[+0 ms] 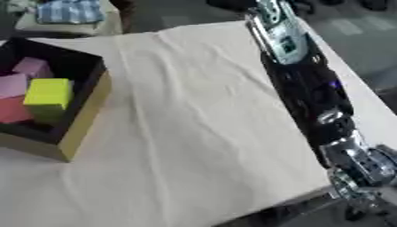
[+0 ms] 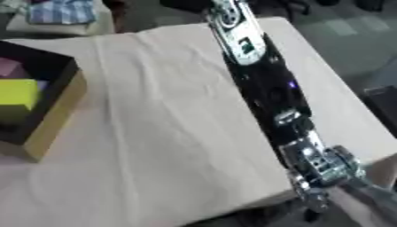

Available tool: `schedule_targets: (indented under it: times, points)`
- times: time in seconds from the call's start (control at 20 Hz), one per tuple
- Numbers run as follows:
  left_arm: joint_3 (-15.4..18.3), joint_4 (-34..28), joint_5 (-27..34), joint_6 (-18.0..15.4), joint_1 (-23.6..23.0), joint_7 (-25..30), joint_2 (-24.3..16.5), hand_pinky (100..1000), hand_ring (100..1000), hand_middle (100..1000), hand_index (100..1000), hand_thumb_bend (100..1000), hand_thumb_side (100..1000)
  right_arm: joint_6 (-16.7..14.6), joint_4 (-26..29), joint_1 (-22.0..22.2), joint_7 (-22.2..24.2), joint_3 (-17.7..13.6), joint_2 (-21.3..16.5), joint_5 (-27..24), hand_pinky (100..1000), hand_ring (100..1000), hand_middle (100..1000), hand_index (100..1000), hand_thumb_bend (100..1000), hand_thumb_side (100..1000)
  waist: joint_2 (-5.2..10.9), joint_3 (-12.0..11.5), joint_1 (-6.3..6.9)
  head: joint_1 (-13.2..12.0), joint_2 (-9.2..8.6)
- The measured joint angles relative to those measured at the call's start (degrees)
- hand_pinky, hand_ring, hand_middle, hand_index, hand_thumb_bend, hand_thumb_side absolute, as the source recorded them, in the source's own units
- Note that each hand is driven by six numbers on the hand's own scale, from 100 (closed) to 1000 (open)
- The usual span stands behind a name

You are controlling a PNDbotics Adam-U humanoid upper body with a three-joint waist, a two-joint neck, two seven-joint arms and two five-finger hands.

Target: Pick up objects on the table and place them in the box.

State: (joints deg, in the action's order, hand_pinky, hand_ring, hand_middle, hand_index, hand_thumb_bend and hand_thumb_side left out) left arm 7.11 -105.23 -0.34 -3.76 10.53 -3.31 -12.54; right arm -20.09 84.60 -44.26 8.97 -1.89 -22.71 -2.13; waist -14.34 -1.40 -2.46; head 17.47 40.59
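Observation:
A box (image 1: 83,120) with tan outer walls and a black inside stands at the table's left edge. In it lie a yellow block (image 1: 48,93), a pink block (image 1: 11,84), a mauve block (image 1: 33,66) and a red block (image 1: 11,109). My right arm (image 2: 263,80) runs from the top of the view down the table's right side. My right hand (image 2: 316,165) is at the lower right, over the table's front corner, fingers relaxed and pointing out past the edge, holding nothing. No loose object shows on the cloth. My left hand is out of sight.
A creased cream cloth (image 1: 194,133) covers the table. Beyond the far left corner lies a blue checked fabric (image 1: 68,10) on a pale surface. The table's right edge drops to grey floor (image 2: 349,40).

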Motion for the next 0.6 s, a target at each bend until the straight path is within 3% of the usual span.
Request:
schedule_targets:
  times: [0.25, 0.6]
  points:
    - [0.21, 0.21, -0.03, 0.08, -0.51, -0.18, -0.02, 845, 699, 661, 871, 100, 706, 3.68, 6.4, 8.47, -3.28, -3.19, 3.09, -4.48, 719, 658, 724, 911, 100, 524, 1.08, 0.56, 0.0, -5.0, 0.78]
    - [0.22, 0.78, -0.16, 0.14, -0.96, -0.37, -0.05, 845, 706, 663, 869, 100, 704, 5.53, 10.66, 18.67, -5.37, -4.93, 6.26, -4.81, 722, 659, 714, 906, 100, 579, 2.46, 1.09, 0.0, -12.97, 1.82]
